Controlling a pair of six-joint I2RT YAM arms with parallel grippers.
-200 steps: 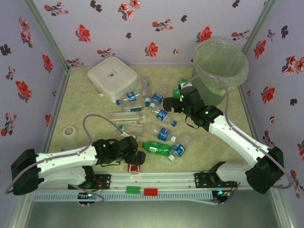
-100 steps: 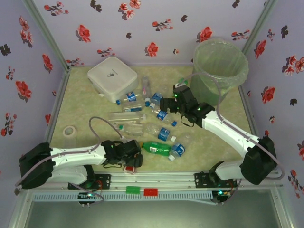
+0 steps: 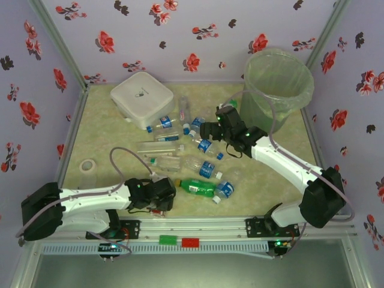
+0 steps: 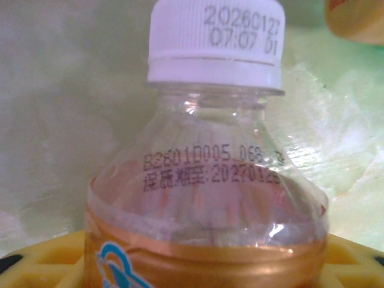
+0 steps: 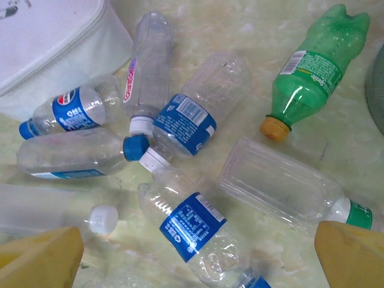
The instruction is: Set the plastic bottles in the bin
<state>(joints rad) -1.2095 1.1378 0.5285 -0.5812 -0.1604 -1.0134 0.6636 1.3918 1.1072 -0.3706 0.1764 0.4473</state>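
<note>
left hand (image 3: pixel 163 203): low over the near edge of the bench (image 3: pixel 108 138), pinching an orange-labelled bottle (image 4: pixel 210 198); yellow pads (image 4: pixel 36 261) sit against both of its sides.
orange-labelled bottle: clear, white cap with a printed date code, held apart from the main scatter.
right hand (image 3: pixel 213 129): over the far middle of the bench, fingers (image 5: pixel 42 258) spread wide, gripping nothing.
beneath right hand: a blue-labelled bottle (image 5: pixel 195 231), a square clear bottle (image 5: pixel 279 183) and a green bottle with an orange cap (image 5: pixel 312 66), all lying flat.
remaining bottles: scattered mid-bench between the white box (image 3: pixel 143 99) and the bin; a long green one (image 3: pixel 198 188) lies nearest the front.
bin (image 3: pixel 267 111): upright in the far right corner, just beyond the right hand.
tape roll (image 3: pixel 88 166): left side, well apart.
</note>
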